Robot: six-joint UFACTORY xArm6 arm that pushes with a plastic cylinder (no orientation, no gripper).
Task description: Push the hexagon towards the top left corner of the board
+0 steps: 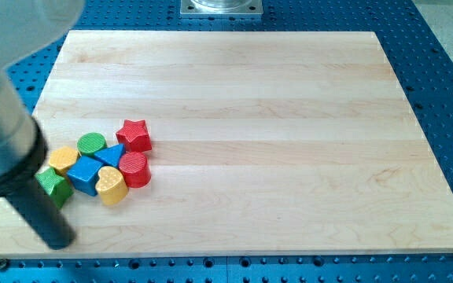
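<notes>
Hexagon (63, 159), yellow, lies flat beyond the green star from my tip (60, 238).

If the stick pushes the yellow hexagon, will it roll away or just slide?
The yellow hexagon probably slides, not rolls: it lies flat on the smooth wooden board. It likely won't move alone, since the green cylinder and blue block crowd against it. My tip sits below the cluster, towards the view's bottom left.

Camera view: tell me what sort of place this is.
Probably a robotics lab bench. A wooden board lies on a blue perforated table, a metal mount sits at the view's top, and small coloured blocks cluster near my tip, like the yellow hexagon.
</notes>
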